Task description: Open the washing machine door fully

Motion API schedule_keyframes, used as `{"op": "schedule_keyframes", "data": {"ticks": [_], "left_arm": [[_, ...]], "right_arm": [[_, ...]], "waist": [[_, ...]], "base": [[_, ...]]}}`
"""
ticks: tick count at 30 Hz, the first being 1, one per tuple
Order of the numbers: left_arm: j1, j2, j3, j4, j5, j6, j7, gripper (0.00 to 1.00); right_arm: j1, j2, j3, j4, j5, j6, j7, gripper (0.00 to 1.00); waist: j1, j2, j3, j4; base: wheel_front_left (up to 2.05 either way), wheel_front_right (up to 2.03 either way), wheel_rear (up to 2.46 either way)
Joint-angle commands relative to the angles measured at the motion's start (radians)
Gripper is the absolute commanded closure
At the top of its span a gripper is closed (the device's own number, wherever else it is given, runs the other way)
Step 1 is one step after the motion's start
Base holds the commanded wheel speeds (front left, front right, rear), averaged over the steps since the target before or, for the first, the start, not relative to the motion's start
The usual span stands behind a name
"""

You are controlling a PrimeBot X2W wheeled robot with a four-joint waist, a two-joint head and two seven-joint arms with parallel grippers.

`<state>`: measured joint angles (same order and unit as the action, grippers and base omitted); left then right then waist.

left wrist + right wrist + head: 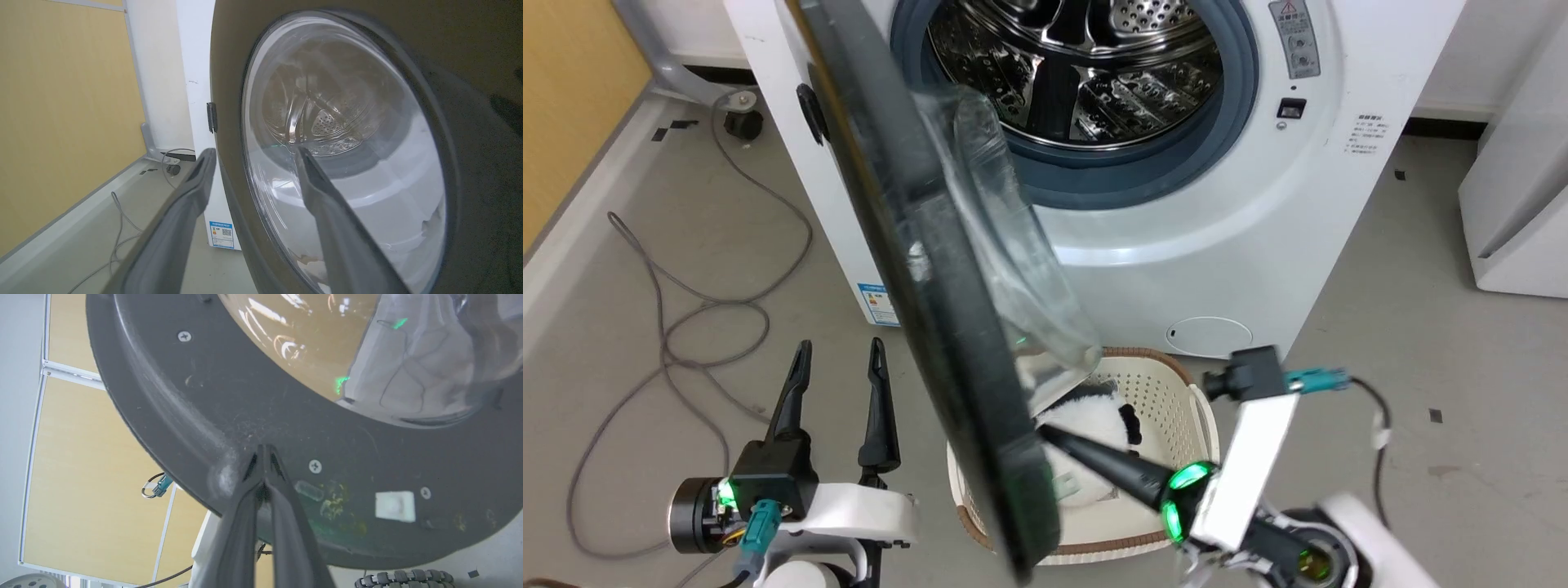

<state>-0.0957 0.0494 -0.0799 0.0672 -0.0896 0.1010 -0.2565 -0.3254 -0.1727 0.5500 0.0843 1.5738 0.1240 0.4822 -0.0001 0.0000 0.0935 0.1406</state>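
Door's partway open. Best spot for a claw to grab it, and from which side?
Probably the washing machine door by its dark ring at the free edge nearest the robot. Come in edge-on, one finger per face: the ring is thin there, while the glass bowl bulges too wide.

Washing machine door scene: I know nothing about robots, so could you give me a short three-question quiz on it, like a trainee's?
1. True or false: the large round glossy black washing machine door is shut against the white front-loading machine.
2. Are the left gripper's two long dark fingers, beside the door's outer face, open or shut?
3. The right gripper's shut fingertips rest against: A. the steel drum B. the door's inner face C. the cream basket.
Key: 1 false; 2 open; 3 B.
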Motion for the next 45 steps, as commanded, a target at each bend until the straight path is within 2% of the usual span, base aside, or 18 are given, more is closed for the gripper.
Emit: {"op": "schedule_keyframes", "data": {"ticks": [1, 7, 12, 16, 21, 25, 29, 33, 35, 38, 42, 45], "left_arm": [[0.014, 0.001, 0.004, 0.004, 0.005, -0.003, -0.005, 0.0], [0.022, 0.001, 0.011, 0.012, 0.004, -0.003, -0.005, 0.0], [0.034, 0.001, 0.016, 0.019, 0.004, -0.003, -0.005, 0.0], [0.05, 0.001, 0.022, 0.024, 0.005, -0.005, -0.005, 0.0], [0.064, 0.001, 0.038, 0.025, 0.011, -0.009, -0.005, 0.0], [0.069, 0.001, 0.048, 0.022, 0.013, -0.011, -0.005, 0.0], [0.076, 0.001, 0.06, 0.018, 0.013, -0.01, -0.005, 0.0], [0.082, 0.001, 0.072, 0.013, 0.014, -0.009, -0.005, 0.0], [0.082, 0.001, 0.078, 0.012, 0.015, -0.01, -0.005, 0.0], [0.081, 0.001, 0.085, 0.01, 0.016, -0.012, -0.005, 0.0], [0.078, 0.001, 0.089, 0.009, 0.019, -0.014, -0.005, 0.0], [0.077, 0.001, 0.09, 0.008, 0.019, -0.015, -0.005, 0.0]], "right_arm": [[0.023, 0.019, 0.016, -0.005, -0.008, 0.007, 0.004, 1.0], [0.034, 0.043, 0.05, 0.0, -0.022, 0.007, -0.002, 1.0], [0.053, 0.038, 0.034, -0.008, -0.053, 0.007, -0.075, 1.0], [0.067, 0.017, -0.02, -0.033, -0.117, 0.007, -0.221, 1.0], [0.064, -0.03, -0.08, -0.046, -0.259, 0.007, -0.476, 1.0], [0.055, -0.085, -0.113, -0.021, -0.406, 0.007, -0.675, 1.0], [0.053, -0.12, -0.189, 0.029, -0.653, 0.007, -0.741, 1.0], [0.087, -0.072, -0.373, -0.008, -0.986, 0.007, -0.743, 1.0], [0.122, -0.023, -0.45, -0.029, -1.112, 0.007, -0.744, 1.0], [0.165, 0.002, -0.504, -0.062, -1.317, 0.007, -0.744, 1.0], [0.225, 0.054, -0.545, -0.074, -1.441, 0.007, -0.744, 1.0], [0.266, 0.078, -0.556, -0.067, -1.485, 0.007, -0.744, 1.0]], "waist": [[0.0001, 0.0, -0.004, 0.001], [0.0001, 0.0, -0.014, 0.002], [0.0001, 0.0, -0.032, -0.002], [0.0001, 0.0, -0.051, -0.009], [0.0001, 0.0, -0.068, -0.024], [0.0001, 0.0, -0.074, -0.036], [0.0001, 0.0, -0.077, -0.052], [0.0001, 0.0, -0.075, -0.065], [0.0001, 0.0, -0.074, -0.07], [0.0001, 0.0, -0.072, -0.073], [0.0001, 0.0, -0.068, -0.075], [0.0001, 0.0, -0.065, -0.075]], "base": [[0.0, 0.0, 0.0], [0.0, 0.0, 0.0], [0.0, 0.0, 0.0], [0.0, 0.0, 0.0], [0.0, 0.0, 0.0], [0.0, 0.0, 0.0], [0.0, 0.0, 0.0], [0.0, 0.0, 0.0], [0.0, 0.0, 0.0], [0.0, 0.0, 0.0], [0.0, 0.0, 0.0], [0.0, 0.0, 0.0]]}}
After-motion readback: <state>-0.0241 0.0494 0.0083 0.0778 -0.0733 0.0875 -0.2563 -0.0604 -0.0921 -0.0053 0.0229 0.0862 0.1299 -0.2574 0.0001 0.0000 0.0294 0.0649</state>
